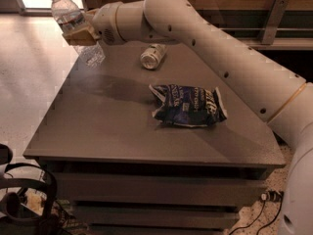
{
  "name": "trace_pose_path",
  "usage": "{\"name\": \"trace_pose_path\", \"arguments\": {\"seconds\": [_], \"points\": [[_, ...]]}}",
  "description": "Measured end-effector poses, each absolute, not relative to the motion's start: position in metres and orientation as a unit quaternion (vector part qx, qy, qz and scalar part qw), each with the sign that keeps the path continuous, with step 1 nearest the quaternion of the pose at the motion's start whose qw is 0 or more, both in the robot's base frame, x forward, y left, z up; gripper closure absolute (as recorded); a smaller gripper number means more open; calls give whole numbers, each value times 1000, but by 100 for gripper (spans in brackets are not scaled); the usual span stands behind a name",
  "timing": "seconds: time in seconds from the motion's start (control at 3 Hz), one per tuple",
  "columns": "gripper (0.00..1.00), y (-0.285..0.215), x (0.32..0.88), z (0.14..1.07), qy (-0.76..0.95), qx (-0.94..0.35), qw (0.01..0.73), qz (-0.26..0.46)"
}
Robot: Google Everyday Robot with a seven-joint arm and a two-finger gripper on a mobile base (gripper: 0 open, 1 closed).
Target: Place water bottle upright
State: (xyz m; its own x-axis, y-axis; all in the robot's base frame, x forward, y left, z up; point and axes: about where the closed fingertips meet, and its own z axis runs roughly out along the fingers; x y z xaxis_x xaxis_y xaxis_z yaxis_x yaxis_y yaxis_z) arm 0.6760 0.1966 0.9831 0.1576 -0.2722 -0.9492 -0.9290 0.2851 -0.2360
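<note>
Water bottle (66, 12) seen tilted, cap uppermost, over the far-left corner of the table (98, 136). Its mid-body is pinched between the jaws of the gripper (80, 32). Silver can (152, 56) lies sideways at the table's far edge; crumpled bag (188, 105) mid-table.

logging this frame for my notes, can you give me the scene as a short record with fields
gripper: gripper at the far left corner of the table, shut on the water bottle
bottle pose: tilted, cap up and to the left; whether its base touches the table cannot be told
can: silver can on its side at the far edge, apart from the bottle
bag: crumpled blue bag mid table
task state: bottle not yet upright
</note>
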Motion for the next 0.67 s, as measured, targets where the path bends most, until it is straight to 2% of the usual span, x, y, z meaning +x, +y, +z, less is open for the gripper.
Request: {"name": "trace_pose_path", "arguments": {"seconds": [0.67], "points": [[100,205,667,971,553,-531,559,316]]}}
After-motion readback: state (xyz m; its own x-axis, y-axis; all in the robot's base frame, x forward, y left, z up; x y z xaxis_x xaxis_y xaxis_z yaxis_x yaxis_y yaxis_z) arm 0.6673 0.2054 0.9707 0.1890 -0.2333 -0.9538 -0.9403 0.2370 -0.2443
